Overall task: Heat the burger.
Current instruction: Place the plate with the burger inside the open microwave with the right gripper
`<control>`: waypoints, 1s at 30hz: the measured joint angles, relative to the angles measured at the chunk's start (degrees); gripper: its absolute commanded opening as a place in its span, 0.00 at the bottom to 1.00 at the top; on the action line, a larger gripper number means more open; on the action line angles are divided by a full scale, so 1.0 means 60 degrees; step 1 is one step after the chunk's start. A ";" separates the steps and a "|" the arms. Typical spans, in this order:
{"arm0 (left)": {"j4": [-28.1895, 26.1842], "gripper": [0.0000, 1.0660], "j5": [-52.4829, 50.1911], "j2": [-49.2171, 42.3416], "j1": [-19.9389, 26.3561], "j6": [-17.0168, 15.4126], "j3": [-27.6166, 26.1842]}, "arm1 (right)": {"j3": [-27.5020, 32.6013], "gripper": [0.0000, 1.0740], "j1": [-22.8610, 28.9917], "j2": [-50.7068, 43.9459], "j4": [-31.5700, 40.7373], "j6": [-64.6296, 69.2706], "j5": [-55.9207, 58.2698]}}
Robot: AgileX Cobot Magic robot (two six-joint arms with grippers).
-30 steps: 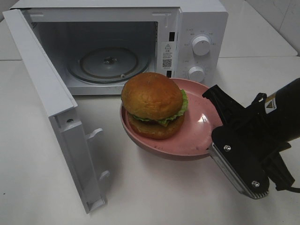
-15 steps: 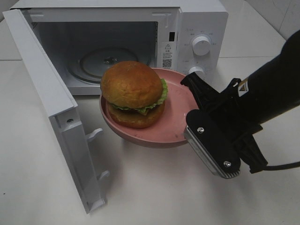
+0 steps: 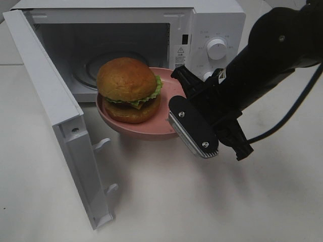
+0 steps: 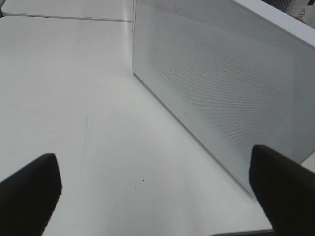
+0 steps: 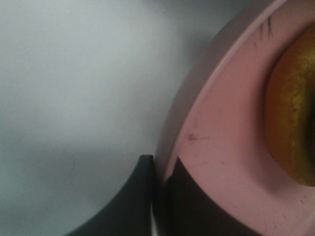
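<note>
The burger (image 3: 128, 89), with a golden-brown bun, green lettuce and cheese, sits on a pink round plate (image 3: 169, 101). My right gripper (image 3: 182, 103) is shut on the plate's right rim and holds it in the air just in front of the open microwave (image 3: 212, 30). In the right wrist view the fingers (image 5: 142, 196) pinch the plate's rim (image 5: 197, 147), and the bun's edge (image 5: 290, 123) shows beside them. My left gripper (image 4: 152, 196) is open over the bare table beside the microwave's open door. It does not show in the exterior high view.
The microwave door (image 3: 50, 111) stands swung open to the left, reaching toward the table's front. The glass turntable (image 3: 91, 70) lies inside the cavity behind the burger. Two knobs (image 3: 217, 49) sit on the microwave's right panel. The white table (image 3: 166, 201) spreads in front.
My right arm has carried the plate and burger up and to the left, from the table in front of the knobs toward the microwave's opening.
</note>
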 measured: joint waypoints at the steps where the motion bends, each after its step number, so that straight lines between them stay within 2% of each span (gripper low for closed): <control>1: 0.0000 0.90 0.0000 0.0000 0.0000 0.0000 0.0000 | 0.0000 0.00 0.0000 0.0000 0.0000 0.0000 0.0000; 13: 0.0000 0.90 0.0000 0.0000 0.0000 0.0000 0.0000 | -0.1614 0.00 0.0000 0.1155 -0.0668 0.0726 0.0477; 30: 0.0000 0.90 0.0000 0.0000 0.0000 0.0000 0.0000 | -0.3495 0.00 0.0029 0.2387 -0.0688 0.1089 0.1537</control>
